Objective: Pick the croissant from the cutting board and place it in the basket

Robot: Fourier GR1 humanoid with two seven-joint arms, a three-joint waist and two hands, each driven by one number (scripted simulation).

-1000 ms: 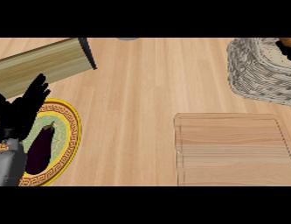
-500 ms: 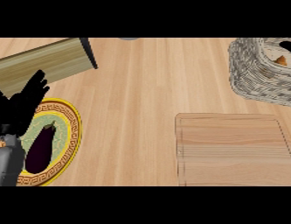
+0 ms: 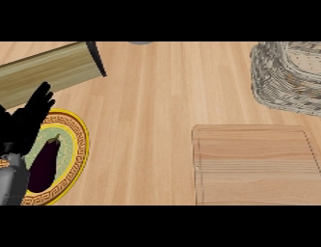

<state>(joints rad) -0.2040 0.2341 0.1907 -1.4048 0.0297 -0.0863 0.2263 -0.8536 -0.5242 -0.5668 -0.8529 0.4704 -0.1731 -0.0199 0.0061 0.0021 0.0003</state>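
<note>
The wooden cutting board [image 3: 259,166] lies at the lower right with nothing on it. Behind it, at the upper right, stands the woven basket [image 3: 280,77]; the part of its inside that shows is pale weave, and no croissant shows anywhere. My left hand [image 3: 19,126] rests open at the left edge, fingers up, above a plate. My right hand is out of the view.
A yellow-rimmed plate [image 3: 77,144] with a dark eggplant [image 3: 46,161] on it sits at the lower left, partly under my left forearm. A long wooden block [image 3: 38,75] lies slanted at the upper left. A small grey object [image 3: 141,43] peeks in at the top edge.
A dark hand with an orange piece showed over the basket's far right a second ago; then the hand still showed, with an orange bit inside. Now neither shows. My left hand stayed about where it was.
</note>
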